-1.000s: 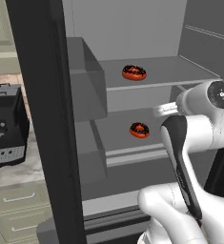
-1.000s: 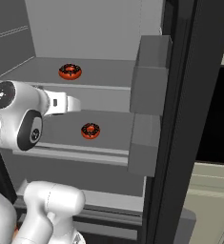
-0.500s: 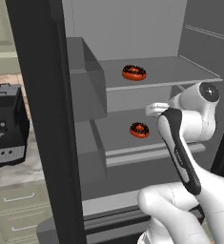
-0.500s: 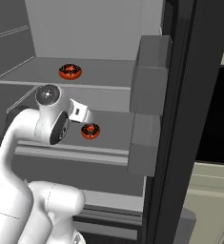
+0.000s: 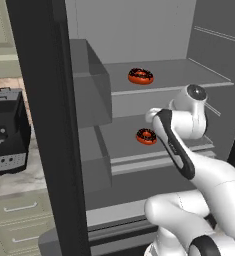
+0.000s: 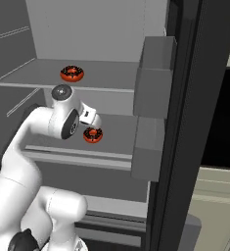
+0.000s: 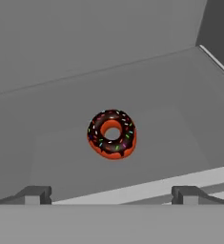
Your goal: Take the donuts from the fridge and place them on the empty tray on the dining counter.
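Reaching into the open fridge, I should go in level between the upper shelf and the lower shelf, whose front lip crosses the bottom of the hand view, with bare grey floor all round. My gripper is spread wide and empty, so I'd straddle the lower donut, mid-frame, and close across it; the other donut sits above.

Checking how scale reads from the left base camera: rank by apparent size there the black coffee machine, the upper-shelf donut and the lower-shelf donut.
1. Black coffee machine, clearly largest, though it also stands nearer the camera.
2 and 3. Upper-shelf donut and lower-shelf donut: in that order, as the upper one looks larger.
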Robot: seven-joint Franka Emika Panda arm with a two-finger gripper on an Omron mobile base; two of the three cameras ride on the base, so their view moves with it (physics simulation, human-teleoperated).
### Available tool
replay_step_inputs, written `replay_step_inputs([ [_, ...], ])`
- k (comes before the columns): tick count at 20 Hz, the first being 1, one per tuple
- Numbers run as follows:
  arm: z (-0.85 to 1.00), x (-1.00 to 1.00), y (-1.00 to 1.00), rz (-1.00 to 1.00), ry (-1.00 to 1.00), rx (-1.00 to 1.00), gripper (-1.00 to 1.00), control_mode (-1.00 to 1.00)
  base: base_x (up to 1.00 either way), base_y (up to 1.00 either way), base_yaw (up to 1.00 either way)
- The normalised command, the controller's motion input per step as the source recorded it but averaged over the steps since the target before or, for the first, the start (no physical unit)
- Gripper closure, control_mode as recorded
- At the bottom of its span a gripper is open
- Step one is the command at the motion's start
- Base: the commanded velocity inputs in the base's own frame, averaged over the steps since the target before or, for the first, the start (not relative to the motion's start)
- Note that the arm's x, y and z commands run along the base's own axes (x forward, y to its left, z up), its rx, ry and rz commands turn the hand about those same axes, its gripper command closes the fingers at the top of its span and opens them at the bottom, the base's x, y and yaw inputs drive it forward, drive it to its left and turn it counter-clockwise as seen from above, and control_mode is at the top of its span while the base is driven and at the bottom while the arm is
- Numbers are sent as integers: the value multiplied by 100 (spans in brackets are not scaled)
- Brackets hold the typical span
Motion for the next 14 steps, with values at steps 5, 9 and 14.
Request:
replay_step_inputs([
  [5,-34,27,-23,0,12,0,-100,-100,0,0,0],
  [9,-37,3,-23,0,0,0,-100,-100,0,0,0],
  [14,-47,1,-11,0,0,0,-100,-100,0,0,0],
])
